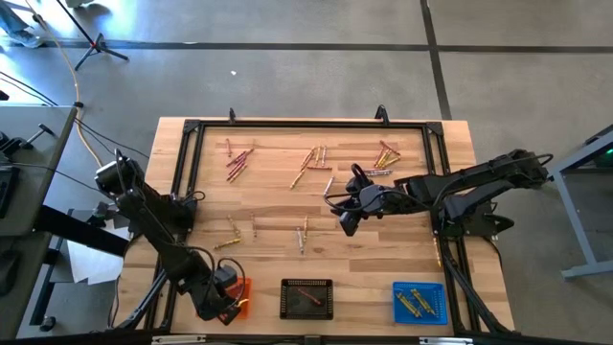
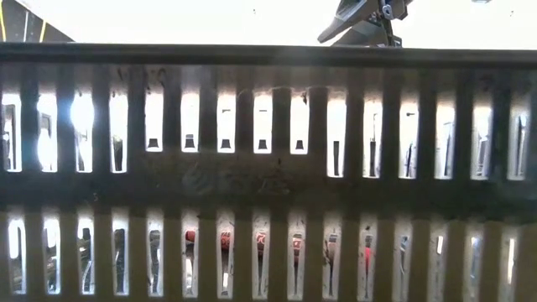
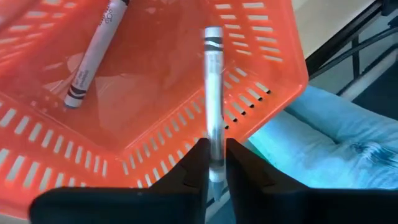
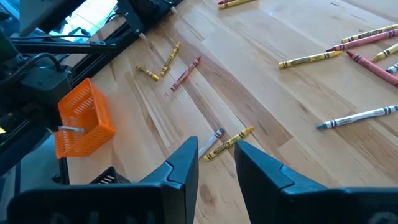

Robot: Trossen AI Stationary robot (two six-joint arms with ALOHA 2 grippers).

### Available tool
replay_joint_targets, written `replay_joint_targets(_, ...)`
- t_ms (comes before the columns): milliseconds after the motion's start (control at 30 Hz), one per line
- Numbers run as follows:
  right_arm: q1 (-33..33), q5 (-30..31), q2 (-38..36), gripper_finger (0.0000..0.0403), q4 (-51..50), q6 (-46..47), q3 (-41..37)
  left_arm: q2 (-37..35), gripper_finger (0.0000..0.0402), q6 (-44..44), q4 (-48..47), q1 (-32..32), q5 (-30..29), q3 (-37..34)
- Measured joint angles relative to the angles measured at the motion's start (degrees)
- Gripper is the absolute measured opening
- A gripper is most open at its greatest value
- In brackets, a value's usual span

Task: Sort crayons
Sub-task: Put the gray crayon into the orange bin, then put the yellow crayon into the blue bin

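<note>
Grey crayon, nearest the left wrist camera: upright between the left gripper fingers, which are parted slightly around its lower end, over the orange tray at the lower left of the high view. A second grey crayon lies on the tray floor.

Step in hand, as judged: dropping a grey crayon into the orange tray. Whether the fingers pinch it or have let go cannot be told. Next move calls for a full release, then a lift clear of the tray wall.

Loose crayons: yellow, red and grey, scattered over the upper and middle bench; a small group upper left, another upper right, a few mid-left.

Right gripper: centre-right of the high view, fingers spread and empty, above a grey and yellow pair.

Containers: black tray, bottom centre, holds one reddish crayon; blue tray, bottom right, holds yellow ones.
</note>
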Motion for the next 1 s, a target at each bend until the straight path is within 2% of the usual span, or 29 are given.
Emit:
replay_joint_targets(200,0.00,0.00,0.00,0.0089,-0.01,-0.02,0.00,-0.20,0.0074,0.10,-0.28,0.50,0.00,0.00)
replay_joint_targets(400,0.00,0.02,0.00,0.0089,0.00,-0.46,0.00,-3.13,0.0073,1.74,-0.28,1.82,-0.94,0.00)
replay_joint_targets(633,-0.01,0.09,0.00,0.0089,0.00,-0.46,0.00,-9.26,0.0070,10.13,-1.23,5.78,-7.86,0.00)
replay_joint_targets(800,-0.73,0.08,0.00,0.0089,0.00,-0.22,0.00,-12.47,0.0069,20.94,-10.06,10.89,-11.78,0.11)
replay_joint_targets(1000,-1.46,0.26,0.00,0.0089,0.00,-0.04,0.00,-11.25,0.0070,33.29,-24.61,16.12,-13.64,0.09)
